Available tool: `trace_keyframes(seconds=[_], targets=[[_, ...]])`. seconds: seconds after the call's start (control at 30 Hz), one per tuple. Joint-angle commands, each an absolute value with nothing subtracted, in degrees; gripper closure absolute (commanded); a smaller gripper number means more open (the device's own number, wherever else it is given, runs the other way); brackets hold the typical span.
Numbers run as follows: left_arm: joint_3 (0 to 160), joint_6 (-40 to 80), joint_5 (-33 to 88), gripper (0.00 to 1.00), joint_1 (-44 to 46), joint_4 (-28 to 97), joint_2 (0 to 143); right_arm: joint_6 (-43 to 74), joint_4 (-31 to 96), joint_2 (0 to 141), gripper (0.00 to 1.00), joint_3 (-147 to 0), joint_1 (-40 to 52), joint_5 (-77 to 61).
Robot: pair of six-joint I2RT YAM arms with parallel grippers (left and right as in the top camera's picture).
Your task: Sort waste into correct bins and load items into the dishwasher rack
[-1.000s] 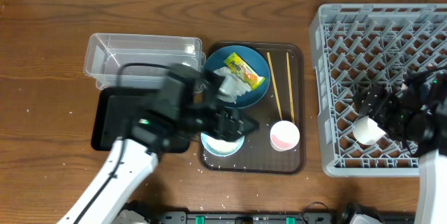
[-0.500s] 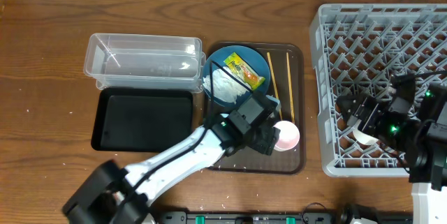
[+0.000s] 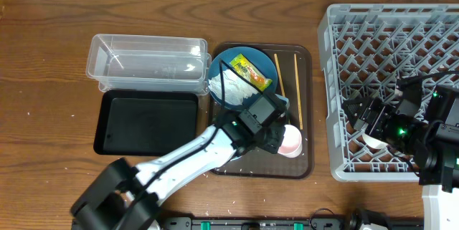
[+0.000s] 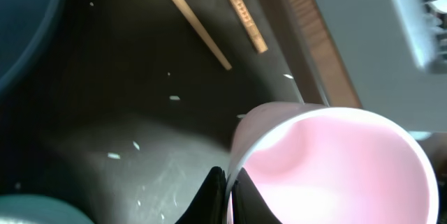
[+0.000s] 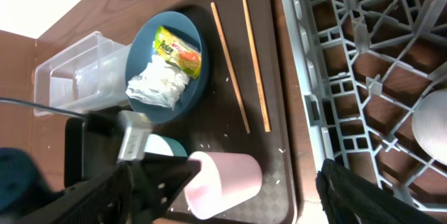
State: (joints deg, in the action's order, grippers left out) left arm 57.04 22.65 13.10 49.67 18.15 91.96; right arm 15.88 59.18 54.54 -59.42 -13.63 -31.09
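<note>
Pinches the rim of the small pink cup (image 4: 335, 161) in the left gripper (image 3: 282, 137), fingers (image 4: 213, 192) clenched, one inside and one outside. Lies, perhaps tipped sideways, on the flat brown serving tray (image 3: 287, 167) by its right rim, near the large grey lattice rack (image 3: 401, 36). Leaves bare tray in front. Spreads the right gripper (image 3: 364, 119) wide over the rack, near a small white cup (image 3: 373, 142). Close behind: round dark-blue plate (image 3: 228, 59), then two thin wooden chopsticks (image 3: 297, 90).
</note>
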Motion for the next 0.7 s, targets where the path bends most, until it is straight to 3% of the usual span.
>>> trace_keyframes(seconds=[0.0,0.17,0.3,0.4,0.67], targets=[[60.20,22.83,13.76,0.94,47.27,19.42,84.40,14.83,59.37,54.65,0.16,-60.20,-11.92,-28.95],[60.20,22.79,25.76,0.94,36.91,23.09,76.07,8.67,58.39,54.65,0.14,-60.20,-11.90,-33.47],[60.18,22.55,50.87,0.94,23.38,21.82,73.78,-0.45,55.77,54.65,0.16,-60.20,-10.61,-51.99],[60.18,22.59,68.05,0.94,15.20,19.97,74.54,0.43,51.88,54.65,0.16,-60.20,-7.16,-56.62],[60.18,22.61,88.18,0.94,8.36,19.53,75.59,2.90,37.43,55.81,0.13,-60.20,8.80,-58.08]])
